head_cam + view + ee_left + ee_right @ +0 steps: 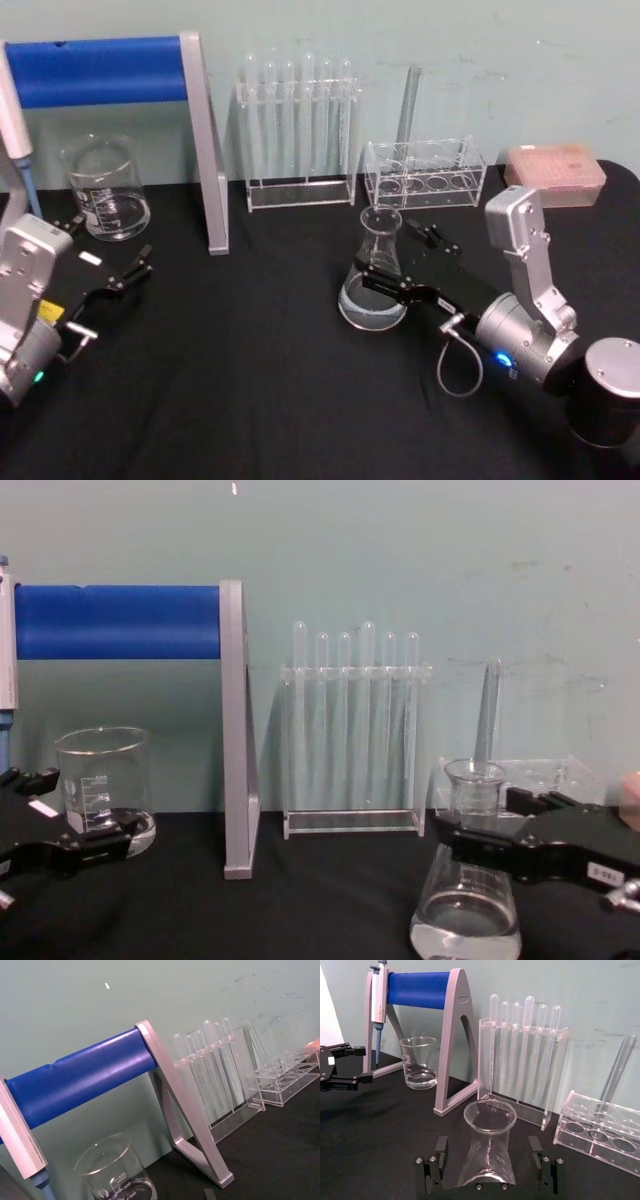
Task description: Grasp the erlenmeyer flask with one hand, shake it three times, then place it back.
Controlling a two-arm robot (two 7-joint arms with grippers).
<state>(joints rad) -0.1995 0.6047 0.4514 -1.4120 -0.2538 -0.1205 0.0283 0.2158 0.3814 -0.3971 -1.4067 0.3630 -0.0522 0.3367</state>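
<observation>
Erlenmeyer flask [372, 275], clear glass, conical with a narrow neck and flared rim, stands upright on the black tabletop [250, 380], right of centre in my head view. A shallow layer of clear liquid lies across its wide base. My right gripper [388, 255], black and two-fingered on a silver-grey wrist, reaches in from the right at about neck height. Its fingers are spread, one passing on the near side of the glass and the other behind it. In the right wrist view the flask [487, 1125] sits between the two fingertips of that gripper [488, 1144] with a gap showing on each side, so the jaws bracket the glass without pinching it. From the chest view the near finger crosses in front of the flask [468, 905] just below the neck, and the base rests on the tabletop.

My left gripper [110, 240] is parked at the left edge of the table, fingers apart and holding nothing, just in front of a short wide glass beaker [105, 190]. Over the beaker stands a grey pipette stand with a blue bar [100, 70]. A clear rack of upright test tubes [298, 130] stands against the back wall, and a low clear rack [425, 175] sits just behind the flask.
</observation>
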